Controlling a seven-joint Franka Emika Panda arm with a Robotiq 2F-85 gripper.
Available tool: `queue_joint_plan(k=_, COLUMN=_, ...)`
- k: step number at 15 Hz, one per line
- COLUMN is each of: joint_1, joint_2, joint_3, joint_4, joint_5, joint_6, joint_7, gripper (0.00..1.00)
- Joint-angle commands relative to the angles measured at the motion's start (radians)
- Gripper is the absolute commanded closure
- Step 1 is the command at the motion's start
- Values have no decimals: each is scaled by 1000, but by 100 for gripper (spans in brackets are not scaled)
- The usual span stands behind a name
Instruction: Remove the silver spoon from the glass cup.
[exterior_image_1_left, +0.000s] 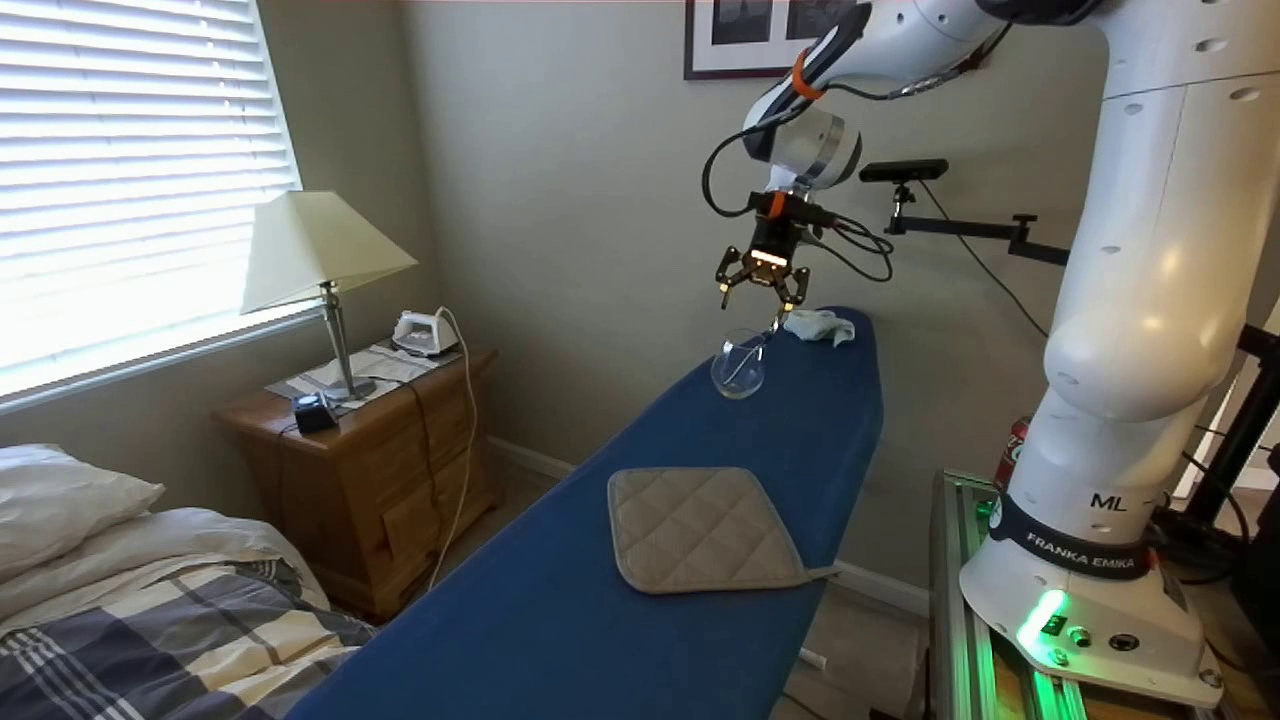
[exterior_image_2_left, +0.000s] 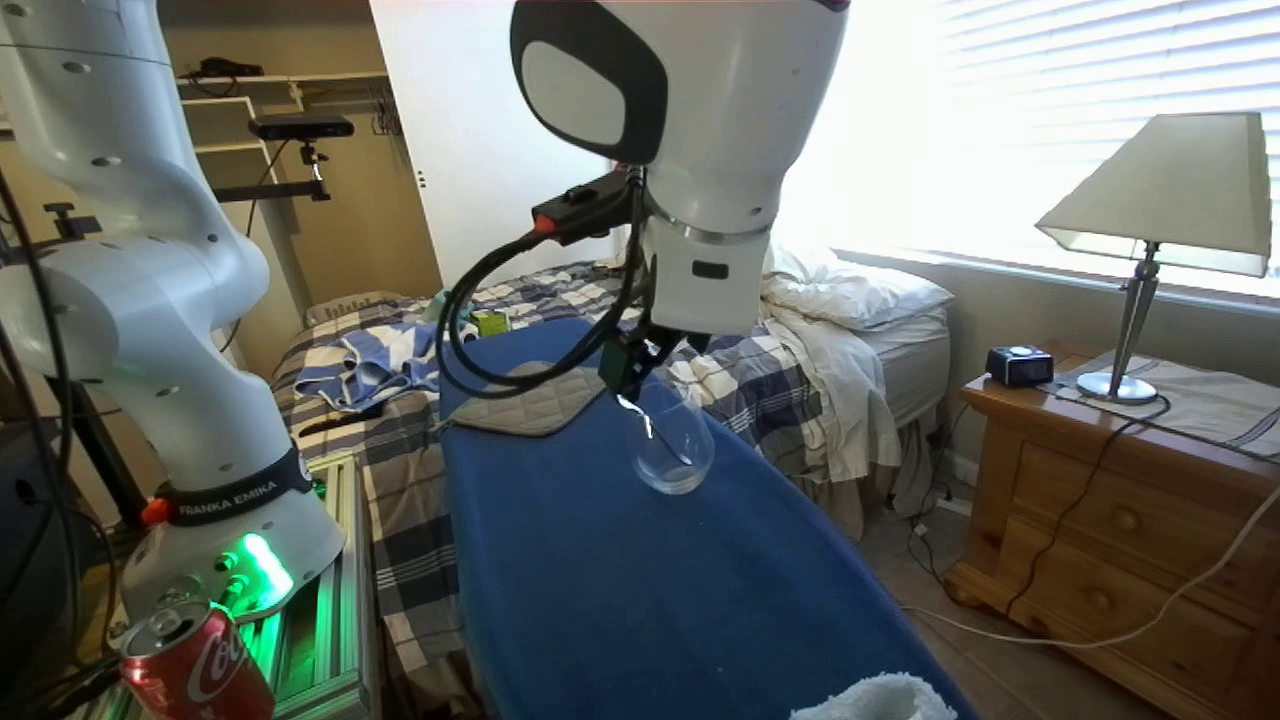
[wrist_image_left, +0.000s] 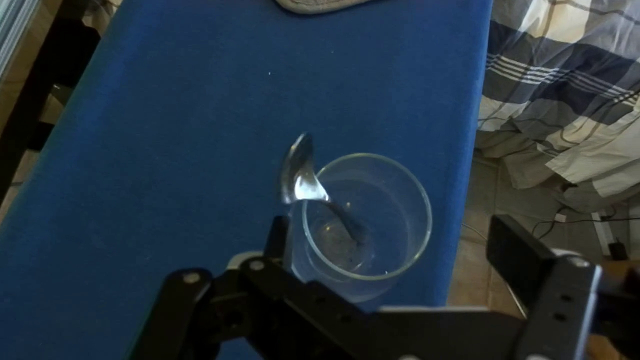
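Observation:
The clear glass cup (exterior_image_1_left: 738, 372) stands upright on the blue ironing board (exterior_image_1_left: 560, 590); it also shows in an exterior view (exterior_image_2_left: 672, 462) and the wrist view (wrist_image_left: 426, 215). The silver spoon (wrist_image_left: 301, 182) leans in the glass, handle end down inside, bowl end up and past the rim; it also shows in both exterior views (exterior_image_1_left: 776, 323) (exterior_image_2_left: 648, 420). My gripper (exterior_image_1_left: 756, 302) is above the glass, fingers wide apart and nothing between them. In the wrist view the gripper (wrist_image_left: 392, 235) has one finger close to the spoon's side of the glass and the other beyond the opposite side.
A tan quilted pad (exterior_image_1_left: 700, 530) lies on the board. A crumpled white cloth (exterior_image_1_left: 818, 326) lies at the board's narrow end, behind the glass. The board's edge (wrist_image_left: 467, 190) runs close to the glass. A nightstand (exterior_image_1_left: 370, 480) with a lamp (exterior_image_1_left: 340, 335) and an iron (exterior_image_1_left: 422, 334) stands beside it.

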Motion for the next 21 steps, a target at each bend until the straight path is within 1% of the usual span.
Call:
queue_joint_plan(k=1, joint_1=-16, joint_2=25, joint_3=2, joint_4=40, joint_5=29, joint_6=-30, joint_7=-5, gripper=0)
queue_joint_plan(k=5, joint_1=-12, joint_2=18, joint_3=-3, joint_4=30, joint_5=-14, joint_6=-50, joint_7=27, gripper=0)
queue_joint_plan(k=10, joint_1=-13, joint_2=17, joint_3=-8, joint_4=24, joint_5=-25, joint_6=-86, joint_7=36, gripper=0)
queue_joint_plan(k=14, joint_1=-11, joint_2=18, joint_3=-10, joint_4=23, joint_5=-54, joint_6=-86, joint_7=37, gripper=0)
queue_joint_plan(k=20, joint_1=-15, joint_2=36, joint_3=-9, joint_4=14, joint_5=-40, joint_6=-126, joint_7=39, gripper=0)
queue_joint_plan(k=21, joint_1=-15, joint_2=41, joint_3=-9, joint_4=13, joint_5=-40, joint_6=-132, joint_7=38, gripper=5)
